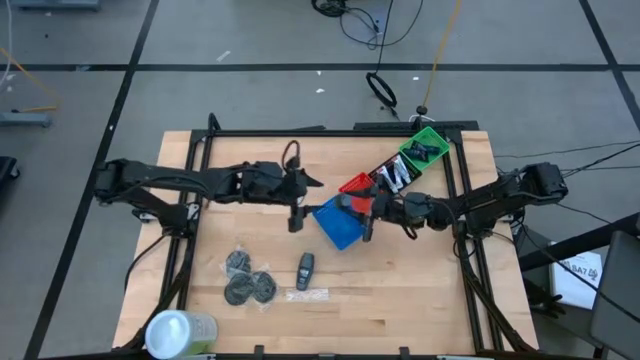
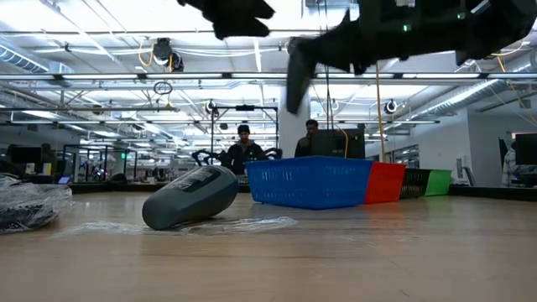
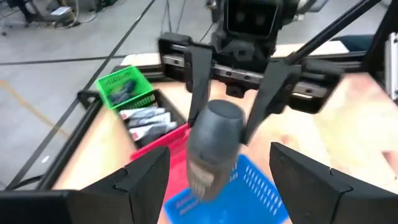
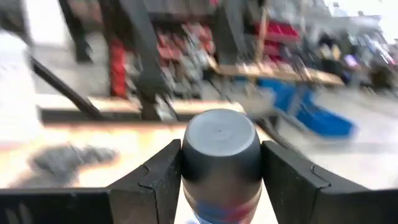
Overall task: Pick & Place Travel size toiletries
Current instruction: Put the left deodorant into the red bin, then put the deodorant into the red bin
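My right gripper (image 3: 221,132) is shut on a dark grey oblong pack (image 3: 214,146) above the blue basket (image 1: 338,228). My left gripper (image 3: 224,180) faces it from the table's left, open, with nothing between its fingers. On the table near the front lie a second dark grey pack (image 1: 306,270) and three dark round discs (image 1: 248,280). White tubes (image 3: 148,119) lie in a basket behind the red basket (image 1: 356,184). My right gripper pinches the pack between its two fingers, by the sides of its rounded upper end (image 4: 221,143). The fingers come roughly level from the table's right and lie across the pack. It hangs nearly upright and clear, its lower end (image 3: 202,180) over the blue basket.
A row of baskets runs slantwise toward the far right corner: blue, red, one with tubes, and green (image 1: 424,148). A clear plastic wrapper (image 1: 310,295) lies by the second pack. A large white-topped green container (image 1: 180,332) lies at the near left corner. People show beyond the table.
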### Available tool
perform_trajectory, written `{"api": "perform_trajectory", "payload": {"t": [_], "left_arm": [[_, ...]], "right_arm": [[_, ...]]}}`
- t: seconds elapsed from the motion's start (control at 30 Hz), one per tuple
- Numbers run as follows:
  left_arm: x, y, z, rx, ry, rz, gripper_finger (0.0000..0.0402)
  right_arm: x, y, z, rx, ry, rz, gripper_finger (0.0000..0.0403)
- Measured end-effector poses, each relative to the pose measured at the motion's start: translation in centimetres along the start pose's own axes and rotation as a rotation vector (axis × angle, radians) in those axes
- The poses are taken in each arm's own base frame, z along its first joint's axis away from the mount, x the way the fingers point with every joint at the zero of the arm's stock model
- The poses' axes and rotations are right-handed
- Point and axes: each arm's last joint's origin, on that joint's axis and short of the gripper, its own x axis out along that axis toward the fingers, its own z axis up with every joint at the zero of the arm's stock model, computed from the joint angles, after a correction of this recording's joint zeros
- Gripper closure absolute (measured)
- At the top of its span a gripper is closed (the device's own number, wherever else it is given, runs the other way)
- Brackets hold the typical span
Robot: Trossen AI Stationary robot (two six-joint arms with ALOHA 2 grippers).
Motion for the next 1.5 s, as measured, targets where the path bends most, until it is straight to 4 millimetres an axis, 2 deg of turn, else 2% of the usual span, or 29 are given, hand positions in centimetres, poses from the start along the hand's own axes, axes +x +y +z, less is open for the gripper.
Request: {"api": "perform_trajectory", "payload": {"t": [0.1, 0.17, 0.3, 0.37, 0.47, 0.57, 0.73, 0.93, 1.17, 1.27, 1.5], "left_arm": [[-1.5, 0.1, 0.2, 0.012, 0.032, 0.013, 0.0131], [-1.8, 0.0, -0.5, 0.017, 0.07, 0.013, 0.0131], [-1.8, 0.0, -3.2, 0.003, 0.149, 0.043, 0.0131], [-1.6, 0.0, -3.8, -0.022, 0.107, 0.075, 0.0131], [-1.4, 0.0, -6.5, -0.065, 0.153, 0.106, 0.0131], [-1.3, -0.1, -7.5, -0.106, 0.121, 0.121, 0.0131], [-1.3, -0.1, -9.7, -0.14, 0.196, 0.196, 0.013], [-1.1, 0.1, -10.6, -0.16, 0.219, 0.227, 0.013], [-1.1, 0.2, -10.5, -0.162, 0.213, 0.23, 0.013], [-1.1, 0.2, -10.6, -0.161, 0.216, 0.23, 0.013], [-1.1, 0.2, -10.6, -0.209, 0.214, 0.23, 0.013]], "right_arm": [[-0.3, -0.5, -0.8, 0.006, 0.113, -0.087, 0.0224], [-0.7, -0.8, -0.9, 0.025, 0.167, -0.138, 0.0224], [-1.3, -1.5, -1.6, 0.058, 0.276, -0.201, 0.0224], [-1.6, -1.9, -1.7, 0.068, 0.311, -0.237, 0.0224], [-1.9, -2.3, -1.9, 0.096, 0.353, -0.259, 0.0224], [-2.1, -2.6, -2.4, 0.117, 0.402, -0.279, 0.0224], [-2.5, -2.9, -3.2, 0.117, 0.486, -0.301, 0.0224], [-2.7, -3.0, -3.6, 0.141, 0.525, -0.313, 0.0222], [-3.0, -3.0, -4.0, 0.177, 0.564, -0.33, 0.0136], [-3.0, -3.0, -4.0, 0.171, 0.565, -0.326, 0.0115], [-2.8, -2.9, -3.7, 0.165, 0.533, -0.313, 0.011]]}}
